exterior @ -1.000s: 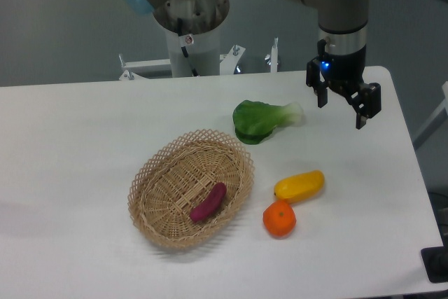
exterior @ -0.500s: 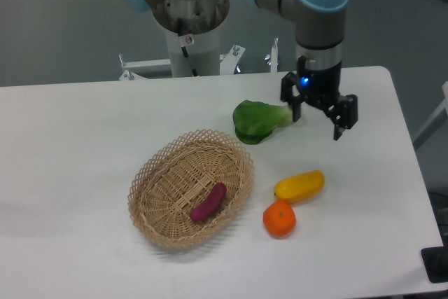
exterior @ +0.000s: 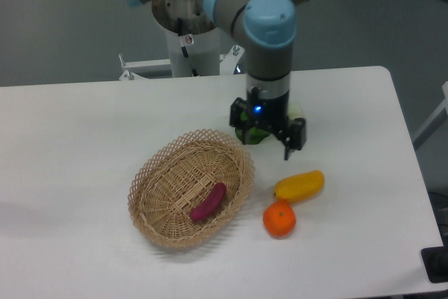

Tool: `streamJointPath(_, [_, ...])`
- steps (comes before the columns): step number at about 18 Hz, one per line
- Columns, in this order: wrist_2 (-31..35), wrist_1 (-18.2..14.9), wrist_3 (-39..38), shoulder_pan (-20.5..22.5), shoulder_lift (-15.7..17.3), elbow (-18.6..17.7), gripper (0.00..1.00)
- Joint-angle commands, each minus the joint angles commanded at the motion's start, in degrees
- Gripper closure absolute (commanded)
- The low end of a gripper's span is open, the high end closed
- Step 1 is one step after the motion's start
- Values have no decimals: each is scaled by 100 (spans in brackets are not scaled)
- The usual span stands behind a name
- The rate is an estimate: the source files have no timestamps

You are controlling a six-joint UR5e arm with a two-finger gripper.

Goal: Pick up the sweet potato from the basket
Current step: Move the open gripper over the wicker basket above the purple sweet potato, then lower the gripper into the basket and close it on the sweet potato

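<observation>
One purple sweet potato (exterior: 208,202) lay inside the wicker basket (exterior: 155,227), a little toward the right side of the basket's floor. It lay slanted, with one tip pointing up and to the right. Nothing touched it.

The basket sat on the white worktop (exterior: 70,138), near the middle and a bit toward the front edge. Its lacy rim went all the way around.

The robot arm (exterior: 269,33) reached down from the back edge of the worktop. Its gripper (exterior: 267,138) hung just past the basket's back-right rim, above a green leafy vegetable (exterior: 252,133). The arm hid most of that vegetable. The jaws were spread apart, with one dark finger on each side, and they held nothing. The gripper was not over the sweet potato; it was up and to the right of it.

Two more things lay to the right of the basket, toward the front edge. A yellow vegetable (exterior: 299,185) lay slanted, and a round orange fruit (exterior: 279,218) sat just in front of it, close or touching. Both were near the basket but apart from it.
</observation>
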Motion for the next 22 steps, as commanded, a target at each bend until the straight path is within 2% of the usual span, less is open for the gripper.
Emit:
streamJointPath(7, [71, 176, 0, -370, -519, -53, 0])
streamJointPath(11, [88, 457, 18, -502, -774, -114, 0])
streamJointPath(17, [97, 510, 17, -651, -1046, -71, 0])
streamJointPath(22, [106, 774, 53, -651, -1196, -36, 0])
